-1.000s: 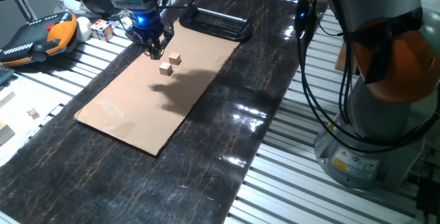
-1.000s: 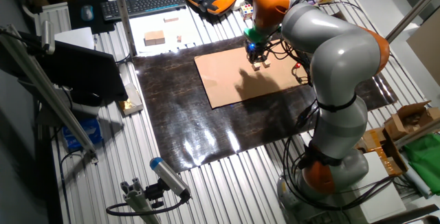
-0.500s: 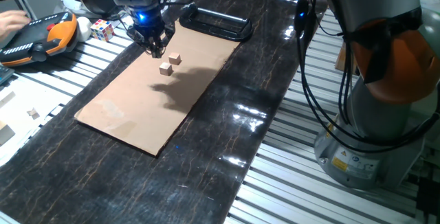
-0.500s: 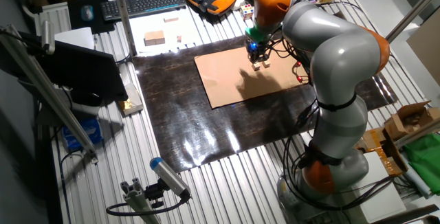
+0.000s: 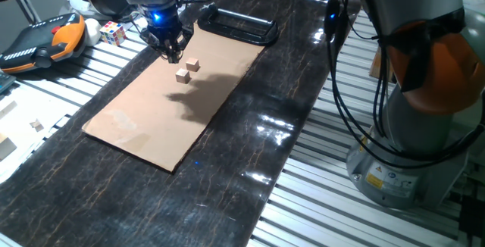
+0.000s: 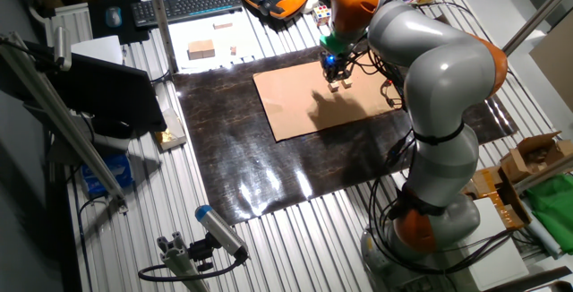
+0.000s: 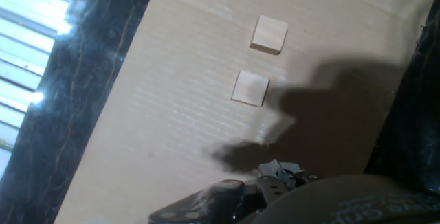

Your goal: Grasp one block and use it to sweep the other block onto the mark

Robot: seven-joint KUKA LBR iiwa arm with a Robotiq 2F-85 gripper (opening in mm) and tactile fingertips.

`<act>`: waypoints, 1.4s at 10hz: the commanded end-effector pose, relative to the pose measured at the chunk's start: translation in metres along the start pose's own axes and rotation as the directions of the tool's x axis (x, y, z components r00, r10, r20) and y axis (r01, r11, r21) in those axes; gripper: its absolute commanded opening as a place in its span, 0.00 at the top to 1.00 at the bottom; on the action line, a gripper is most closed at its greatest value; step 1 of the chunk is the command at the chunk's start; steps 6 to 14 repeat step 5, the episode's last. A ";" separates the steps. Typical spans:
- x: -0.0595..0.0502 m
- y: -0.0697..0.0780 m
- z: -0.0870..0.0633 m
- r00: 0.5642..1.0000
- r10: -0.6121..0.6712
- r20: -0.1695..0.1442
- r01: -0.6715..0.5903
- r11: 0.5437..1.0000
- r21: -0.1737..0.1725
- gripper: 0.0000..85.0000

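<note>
Hovering above tan cardboard (image 5: 144, 118), gripper (image 5: 172, 52) with fingers shut, empty, two wooden blocks (image 5: 183, 76) (image 5: 193, 65) just beyond, apart.

Arm (image 6: 430, 68) is showing fat silver-grey rounded links with orange joint bands; black cables are running down its side to a grey base (image 5: 394, 175) wearing a small yellow warning sticker. Gripper (image 5: 171, 50) is looking black, a blue light glowing just above it under a teal collar.
</note>
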State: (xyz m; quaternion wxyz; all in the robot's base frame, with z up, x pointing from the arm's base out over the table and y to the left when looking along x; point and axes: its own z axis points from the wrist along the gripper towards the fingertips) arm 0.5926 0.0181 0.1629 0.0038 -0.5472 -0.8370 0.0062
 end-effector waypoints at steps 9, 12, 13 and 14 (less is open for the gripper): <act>0.000 0.001 0.002 1.000 0.003 -0.001 -0.003 1.000 0.002 0.99; 0.000 0.001 0.002 1.000 0.003 -0.001 -0.003 1.000 0.002 0.99; 0.000 0.001 0.002 1.000 0.003 -0.001 -0.003 1.000 0.002 0.99; 0.000 0.001 0.002 1.000 0.003 -0.001 -0.003 1.000 0.002 0.99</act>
